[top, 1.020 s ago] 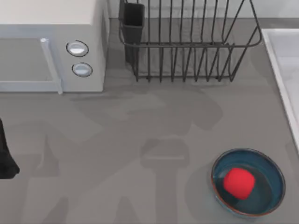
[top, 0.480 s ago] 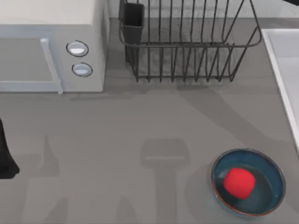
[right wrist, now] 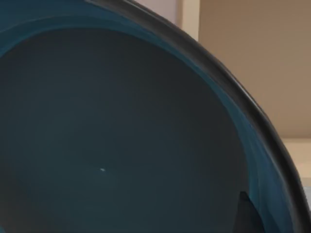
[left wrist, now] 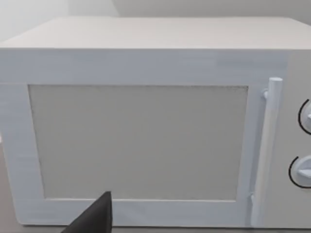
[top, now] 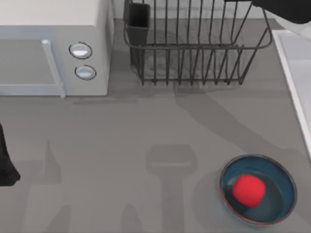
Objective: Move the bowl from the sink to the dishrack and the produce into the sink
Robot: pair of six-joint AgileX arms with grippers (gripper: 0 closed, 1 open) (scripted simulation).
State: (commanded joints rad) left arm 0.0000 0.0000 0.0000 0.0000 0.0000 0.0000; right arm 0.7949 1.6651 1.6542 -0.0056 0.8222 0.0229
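Note:
The bowl (right wrist: 121, 145) is close up in the right wrist view, its teal-blue inside and dark rim tilted against a beige wall. One dark fingertip (right wrist: 248, 216) shows at its rim, so my right gripper is shut on the bowl. My right arm (top: 284, 9) is a dark shape over the dishrack's (top: 194, 48) far right corner, beside the sink (top: 286, 68). The red produce (top: 248, 189) lies in a shallow blue dish (top: 284, 204) at the front right. My left arm (top: 5, 165) rests at the table's left edge.
A white microwave (top: 48, 43) stands at the back left, and the left wrist view looks at its door (left wrist: 146, 136). A black utensil cup (top: 138, 22) sits at the rack's left corner. Open grey tabletop lies between the microwave and the dish.
My right arm's dark shape has come into the top right corner above the rack. Its shadow on the table has slid towards the rack. The left arm, dish and produce have stayed put.

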